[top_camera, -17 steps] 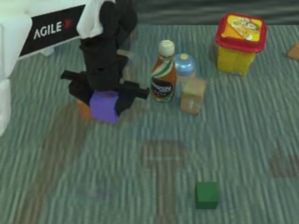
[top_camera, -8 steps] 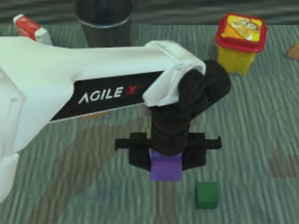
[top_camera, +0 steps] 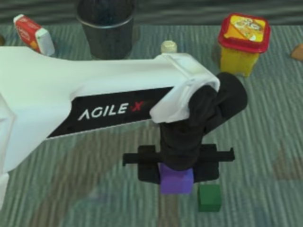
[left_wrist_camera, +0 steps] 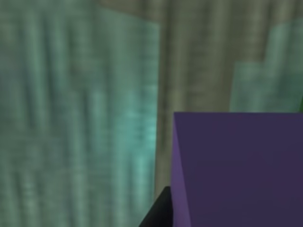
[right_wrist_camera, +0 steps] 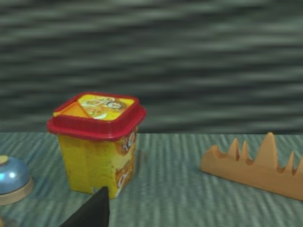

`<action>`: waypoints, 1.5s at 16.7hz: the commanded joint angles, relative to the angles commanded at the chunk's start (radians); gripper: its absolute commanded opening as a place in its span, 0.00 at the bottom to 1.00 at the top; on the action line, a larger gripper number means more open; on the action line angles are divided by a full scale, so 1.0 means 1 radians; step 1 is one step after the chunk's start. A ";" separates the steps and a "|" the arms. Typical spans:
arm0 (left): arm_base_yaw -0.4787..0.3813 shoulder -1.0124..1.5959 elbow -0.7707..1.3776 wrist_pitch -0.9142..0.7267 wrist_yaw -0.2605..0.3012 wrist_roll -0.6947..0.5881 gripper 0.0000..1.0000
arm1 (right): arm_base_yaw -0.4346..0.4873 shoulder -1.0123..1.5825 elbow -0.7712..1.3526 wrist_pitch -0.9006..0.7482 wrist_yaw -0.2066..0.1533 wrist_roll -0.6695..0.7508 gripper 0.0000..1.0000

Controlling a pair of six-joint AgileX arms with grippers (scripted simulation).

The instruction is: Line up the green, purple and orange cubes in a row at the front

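Note:
My left gripper (top_camera: pixel 177 174) is shut on the purple cube (top_camera: pixel 176 181), low over the cloth near the table's front. The small green cube (top_camera: pixel 209 197) sits on the cloth just right of the purple one, a narrow gap between them. In the left wrist view the purple cube (left_wrist_camera: pixel 236 170) fills the lower corner beside one black finger (left_wrist_camera: pixel 158 213). The orange cube is hidden, with the left arm's white body (top_camera: pixel 94 99) covering the middle of the table. My right gripper (right_wrist_camera: pixel 142 222) is outside the top view; one dark finger (right_wrist_camera: pixel 94 210) shows, set wide with nothing at it.
A yellow tub with a red lid (top_camera: pixel 243 42) stands at the back right, and an orange jagged piece (right_wrist_camera: pixel 255 165) lies right of it. A dark bucket (top_camera: pixel 106 28) and a red-and-white box (top_camera: pixel 33 33) are at the back left. A bottle's cap (top_camera: pixel 168 46) peeks out behind the arm.
My left gripper carried the purple cube from the back left to the front, then shifted slightly right and frontward, closer to the green cube.

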 joint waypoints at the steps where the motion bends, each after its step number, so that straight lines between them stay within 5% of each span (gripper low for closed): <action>1: 0.000 0.001 -0.002 0.003 0.000 0.000 0.00 | 0.000 0.000 0.000 0.000 0.000 0.000 1.00; 13: 0.005 0.098 -0.144 0.246 0.000 0.007 0.00 | 0.000 0.000 0.000 0.000 0.000 0.000 1.00; 25: 0.005 0.098 -0.144 0.246 0.000 0.007 0.90 | 0.000 0.000 0.000 0.000 0.000 0.000 1.00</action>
